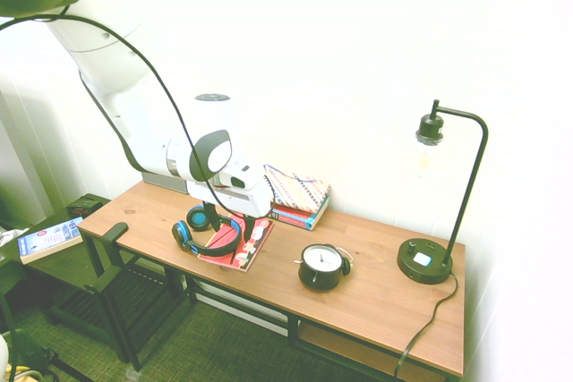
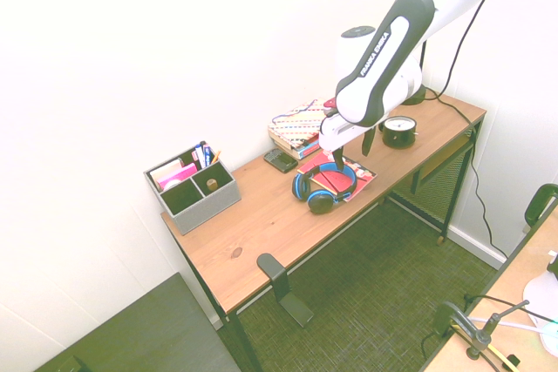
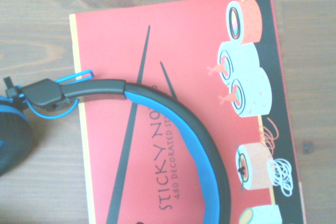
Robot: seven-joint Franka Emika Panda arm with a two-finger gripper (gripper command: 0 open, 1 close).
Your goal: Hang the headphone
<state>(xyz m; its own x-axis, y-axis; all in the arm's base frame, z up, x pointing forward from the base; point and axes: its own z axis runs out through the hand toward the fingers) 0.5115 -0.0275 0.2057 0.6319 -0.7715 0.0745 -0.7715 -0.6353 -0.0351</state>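
I am holding my gripper (image 2: 336, 161) just above the headphone (image 2: 323, 187), which is lying flat on the wooden desk (image 2: 261, 224) with its black-and-blue headband (image 3: 178, 129) arching across a red sticky-note booklet (image 3: 173, 66) printed with sushi rolls. My fingers are parted. A stack of books (image 1: 297, 196) is sitting just behind, and a round black alarm clock (image 1: 323, 266) is standing nearby.

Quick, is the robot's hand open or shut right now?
Gripper: down at the headphone headband, and open.
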